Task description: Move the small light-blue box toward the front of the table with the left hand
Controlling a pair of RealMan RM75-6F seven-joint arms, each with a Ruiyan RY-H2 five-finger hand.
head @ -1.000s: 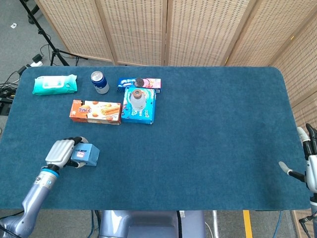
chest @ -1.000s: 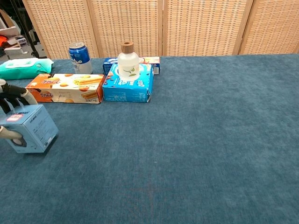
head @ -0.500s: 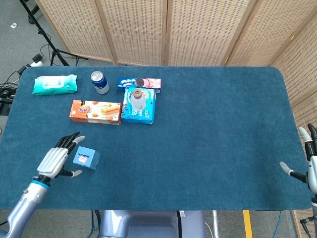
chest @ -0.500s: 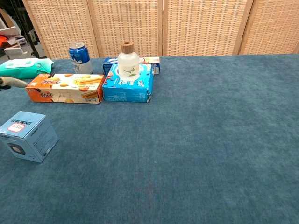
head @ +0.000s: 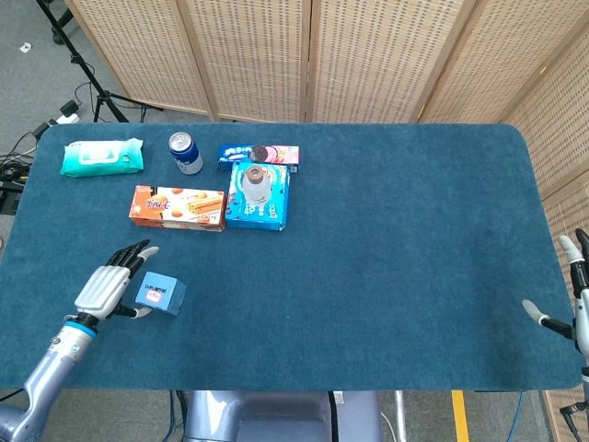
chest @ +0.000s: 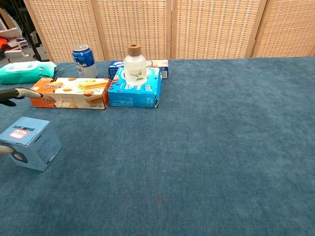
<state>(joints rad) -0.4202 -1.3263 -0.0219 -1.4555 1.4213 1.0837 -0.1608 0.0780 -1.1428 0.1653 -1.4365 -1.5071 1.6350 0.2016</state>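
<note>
The small light-blue box (head: 159,295) with a pink label on top stands on the blue tablecloth near the front left; in the chest view the box (chest: 30,142) is at the far left. My left hand (head: 103,288) hovers just left of it with its fingers (chest: 20,93) spread and holds nothing. Its thumb lies close beside the box's front face; I cannot tell whether they touch. My right hand (head: 572,293) hangs at the table's right edge with its fingers apart and nothing in it.
At the back left lie a green wipes pack (head: 101,157), a blue can (head: 185,153), an orange biscuit box (head: 178,206), a cookie pack (head: 259,156), and a blue box (head: 272,208) with a bottle (head: 258,184) on it. Screens stand behind the table.
The left hand let go of the light-blue box and drew back left with its fingers spread. The box now stands free on the cloth. The right hand barely moved.
</note>
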